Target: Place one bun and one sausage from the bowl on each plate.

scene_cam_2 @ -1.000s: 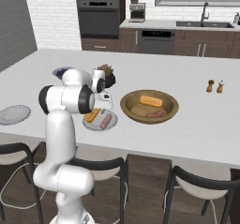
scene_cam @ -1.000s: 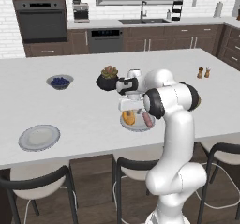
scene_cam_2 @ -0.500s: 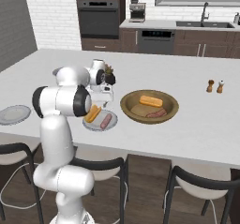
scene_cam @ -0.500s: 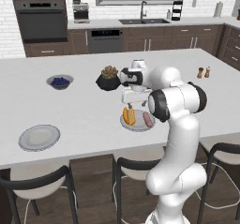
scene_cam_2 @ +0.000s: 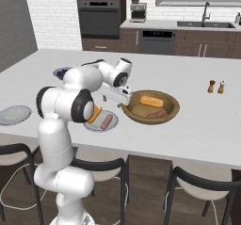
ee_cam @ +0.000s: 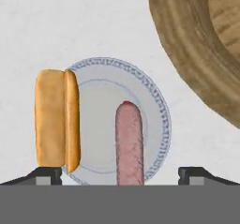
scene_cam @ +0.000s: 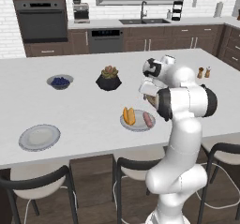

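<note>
The near plate (scene_cam: 138,125) (scene_cam_2: 92,125) (ee_cam: 101,101) carries a bun (scene_cam: 129,115) (scene_cam_2: 95,113) (ee_cam: 56,120) and a sausage (scene_cam: 148,119) (scene_cam_2: 107,121) (ee_cam: 130,143) side by side. My gripper (scene_cam: 146,90) (scene_cam_2: 118,96) (ee_cam: 121,174) hovers open above this plate, at the bowl's near-left rim, holding nothing. The golden-brown bowl (scene_cam_2: 172,102) (ee_cam: 187,49) holds another bun (scene_cam_2: 151,101) and sausage (scene_cam_2: 156,113). In the left base view my arm hides most of the bowl. A second plate (scene_cam: 40,137) (scene_cam_2: 14,115) lies bare at the counter's far left.
A black plant pot (scene_cam: 108,78) and a small grey bowl of berries (scene_cam: 60,81) stand further back on the counter. Two shakers (scene_cam: 204,72) (scene_cam_2: 216,86) stand to the right. Stools line the counter's near edge.
The jaws have opened and let the sausage go onto the near plate. The hand has since lifted off the plate towards the bowl.
</note>
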